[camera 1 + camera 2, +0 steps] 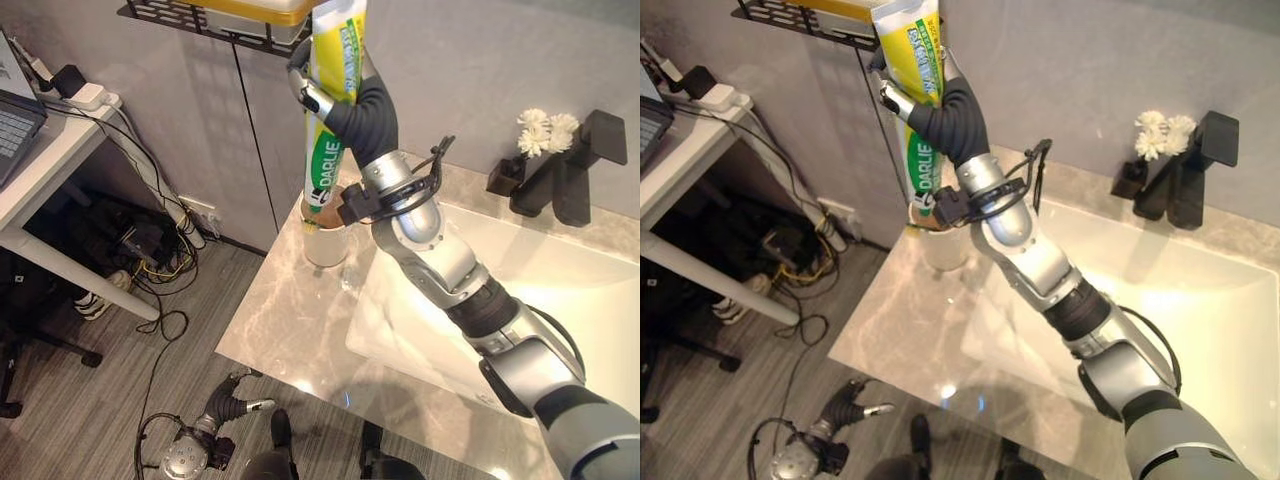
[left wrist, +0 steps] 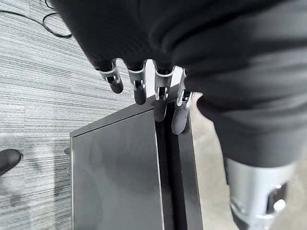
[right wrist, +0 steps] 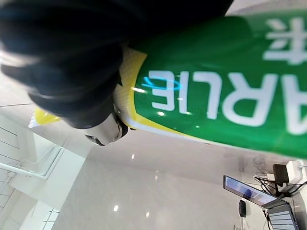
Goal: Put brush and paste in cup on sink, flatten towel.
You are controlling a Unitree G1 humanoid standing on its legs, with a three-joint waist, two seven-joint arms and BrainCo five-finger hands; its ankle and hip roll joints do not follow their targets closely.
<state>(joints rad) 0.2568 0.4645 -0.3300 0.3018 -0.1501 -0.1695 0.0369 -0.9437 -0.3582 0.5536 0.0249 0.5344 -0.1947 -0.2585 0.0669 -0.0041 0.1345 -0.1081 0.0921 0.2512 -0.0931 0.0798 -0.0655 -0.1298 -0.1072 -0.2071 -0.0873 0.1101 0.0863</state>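
Down at the left, near the floor, the left hand [image 1: 232, 398] is hanging low beside a dark cabinet [image 2: 120, 167], its fingers [image 2: 137, 86] hanging loosely extended, curled round nothing. On the left side of the room a white desk [image 1: 50, 160] is standing against the wall with a laptop [image 1: 15, 115] on it.

The toothpaste tube [image 1: 330, 110] is standing nearly upright, its long axis running top to bottom with a slight lean, the flat crimped end pointing up toward the black wall shelf [image 1: 200, 22] and the cap end pointing down into the white cup [image 1: 326, 240]. The cup is sitting on the marble counter [image 1: 290, 320], just beside the left rim of the white sink basin [image 1: 480, 290]. Whether the tube's cap is touching the cup's bottom cannot be told.

The right hand [image 1: 345, 95] is reaching up from the lower right, the forearm rising over the basin and the wrist bending so the dark ribbed cover is arching beside the tube. Its fingers are curling round the tube's upper half, gripping it well above the cup.

Farther right, a black faucet [image 1: 570, 165] is standing at the back of the basin, with a small dark vase of white flowers [image 1: 535, 130] beside it.
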